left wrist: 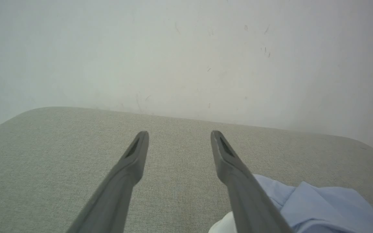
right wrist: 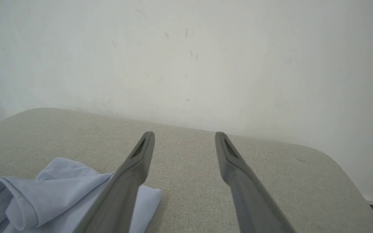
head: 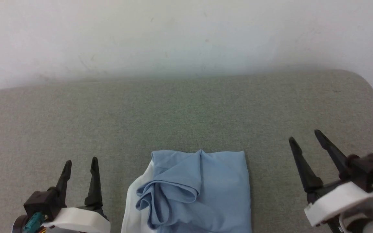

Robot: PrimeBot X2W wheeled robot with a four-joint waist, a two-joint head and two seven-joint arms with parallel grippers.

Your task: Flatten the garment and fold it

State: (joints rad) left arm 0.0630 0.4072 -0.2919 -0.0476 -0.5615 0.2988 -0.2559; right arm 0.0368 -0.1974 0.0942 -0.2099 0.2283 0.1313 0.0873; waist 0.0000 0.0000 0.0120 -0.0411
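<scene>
- Blue shirt (head: 206,191) lies rumpled on grey pad (head: 173,110) at the head view's bottom centre, perhaps part-folded, edge cropped.
- Left gripper (head: 81,160) and right gripper (head: 304,135) flank it, fingers spread, empty, ready to flatten.

The right gripper (right wrist: 185,136) enters from 6 o'clock. Its two fingers (right wrist: 131,174) stand well apart, with bare surface between them and nothing held. The garment (right wrist: 44,194) lies at 8 o'clock on the grey-green surface (right wrist: 189,181). It is light blue and bunched into soft folds. The finger toward 7 o'clock crosses in front of the garment's edge. The surface ends in a rounded corner at 3 o'clock. A white scuffed wall (right wrist: 186,48) spans 12 o'clock.
</scene>
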